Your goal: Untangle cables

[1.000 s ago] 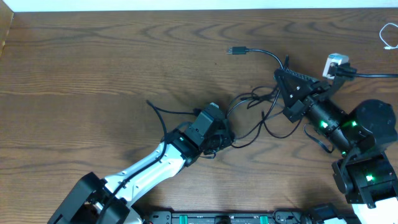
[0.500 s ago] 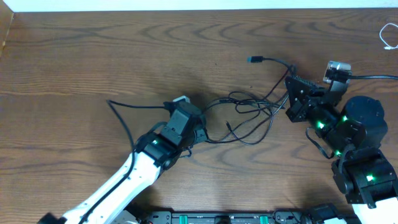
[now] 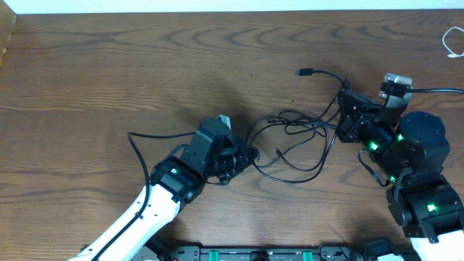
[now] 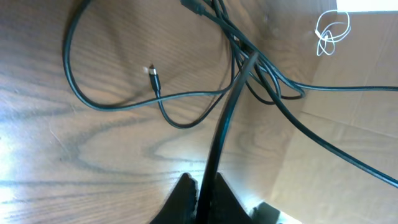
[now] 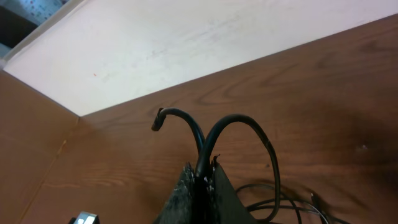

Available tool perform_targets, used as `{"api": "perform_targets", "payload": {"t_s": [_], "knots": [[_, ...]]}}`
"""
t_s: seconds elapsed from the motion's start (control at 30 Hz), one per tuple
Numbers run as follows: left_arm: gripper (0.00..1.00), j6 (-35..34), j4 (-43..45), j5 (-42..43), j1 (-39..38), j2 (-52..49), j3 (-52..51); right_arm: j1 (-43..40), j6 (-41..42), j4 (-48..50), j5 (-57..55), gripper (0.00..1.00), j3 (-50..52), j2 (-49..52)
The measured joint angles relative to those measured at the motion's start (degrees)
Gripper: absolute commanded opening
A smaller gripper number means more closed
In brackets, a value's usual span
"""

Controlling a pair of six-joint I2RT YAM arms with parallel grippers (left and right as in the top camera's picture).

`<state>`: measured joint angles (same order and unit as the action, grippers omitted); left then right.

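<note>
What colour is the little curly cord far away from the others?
White. The cord shows best in the left wrist view.

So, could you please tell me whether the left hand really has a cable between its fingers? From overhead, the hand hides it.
Observer: Yes. The left wrist view shows the left hand shut on a black cable that runs out from its fingertips toward the tangle.
Operator: Thank you. And the right hand?
Observer: The right hand is shut too, pinching a looped cable. Two strands rise from its fingertips, and one ends in a plug.
Operator: Is any loose end near the left hand?
Observer: Yes, a small connector lies free on the table, apart from the hand.
</note>
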<state>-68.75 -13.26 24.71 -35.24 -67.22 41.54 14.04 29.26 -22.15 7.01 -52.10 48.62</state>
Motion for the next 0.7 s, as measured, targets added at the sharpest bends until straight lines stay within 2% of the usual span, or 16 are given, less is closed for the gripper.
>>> {"api": "perform_targets", "payload": {"t_s": [0.1,0.13,0.17,0.7], "knots": [[0.27,-3.10,0.02,1.18,0.00,0.00,0.00,0.00,-0.02,-0.26,-0.04,0.01,0.00,0.00],[0.09,-3.58,0.00,1.49,0.00,0.00,0.00,0.00,-0.02,-0.31,-0.07,0.01,0.00,0.00],[0.08,-4.22,0.04,1.84,0.00,0.00,0.00,0.00,-0.02,-0.33,-0.09,0.01,0.00,0.00],[0.07,-6.05,0.55,2.40,0.00,0.00,0.00,0.00,-0.17,-0.81,-0.33,0.01,0.00,0.00]]}}
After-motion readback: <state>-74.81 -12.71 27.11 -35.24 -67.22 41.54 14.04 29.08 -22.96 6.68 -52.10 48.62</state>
